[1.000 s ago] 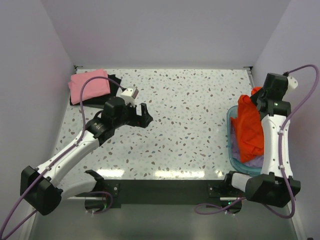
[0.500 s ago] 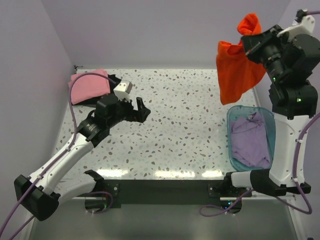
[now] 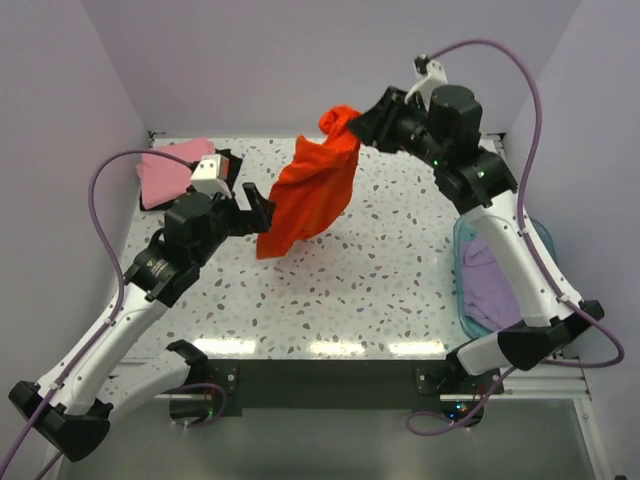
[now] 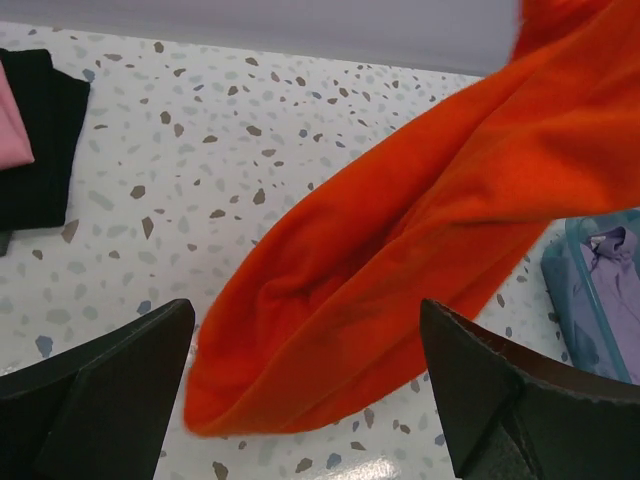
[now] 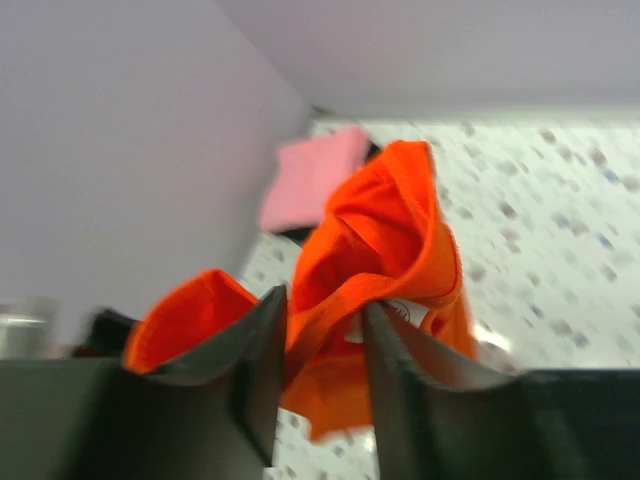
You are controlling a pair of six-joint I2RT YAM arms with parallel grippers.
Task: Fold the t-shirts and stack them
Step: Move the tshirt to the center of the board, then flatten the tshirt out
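Observation:
My right gripper [image 3: 358, 124] is opening to let go of the collar of the orange-red t-shirt [image 3: 310, 195] high over the middle of the table; the shirt hangs down, its lower end near the tabletop. In the right wrist view the cloth [image 5: 375, 240] is bunched between the fingers. My left gripper [image 3: 262, 206] is open, right beside the shirt's lower left edge, and in the left wrist view the shirt [image 4: 400, 260] hangs between and beyond the fingers. A folded pink t-shirt [image 3: 165, 168] lies on a black one [image 4: 35, 140] at the back left. The lavender t-shirt [image 3: 495, 285] lies in the basket.
The translucent blue basket [image 3: 462, 300] stands at the right edge of the speckled table [image 3: 380, 290]. Purple walls close the back and both sides. The arm bases stand at the near edge.
My right arm has swung the orange-red shirt from over the basket leftward to the table's middle. My left gripper has risen and is now beside the shirt's lower edge.

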